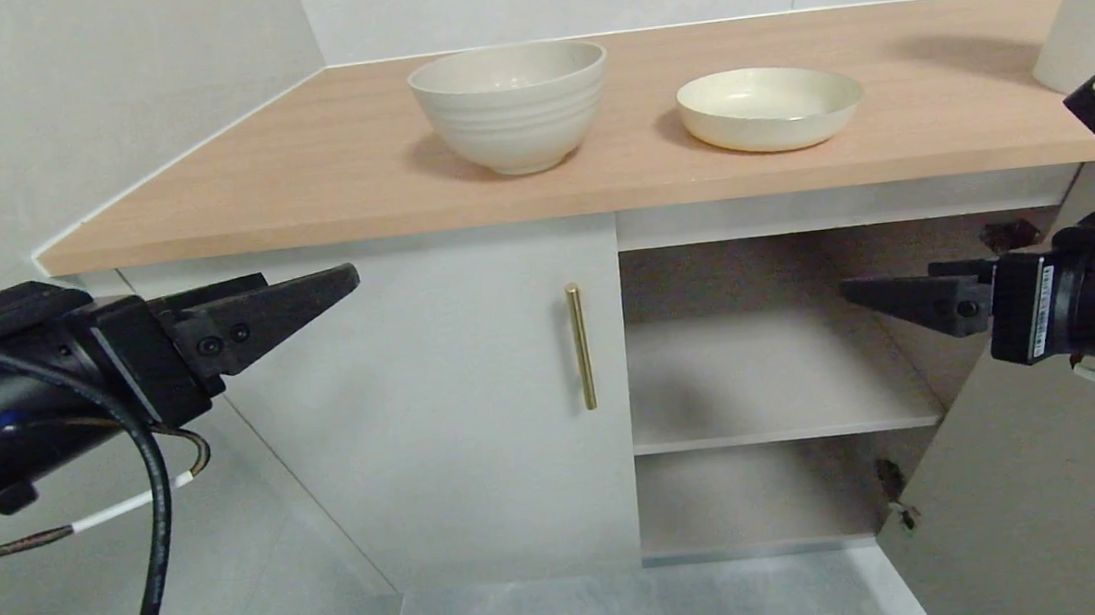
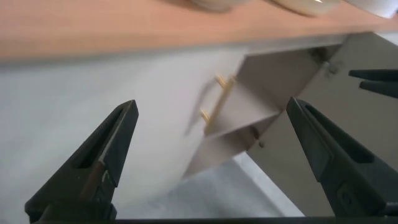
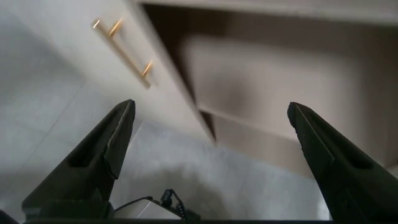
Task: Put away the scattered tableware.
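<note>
— Left end effector first: how does it sit?
— Level in front of the closed cabinet door, below the bench edge, tips pointing toward the brass handle. Its wrist view shows the fingers spread wide with nothing between them.
— And the right end effector?
— Level too, pointing inward across the mouth of the open compartment, above the middle shelf. Its fingers are wide apart and hold nothing.
— Where is the tableware?
— A deep ribbed bowl and a shallow dish stand side by side on the bench, not touching, set back from its front edge and higher than both arms.
— What about edges and room?
— A broad gap separates the two end effectors. The compartment opens between the closed door's edge and the swung-out door, which stands just beside the right arm.
</note>
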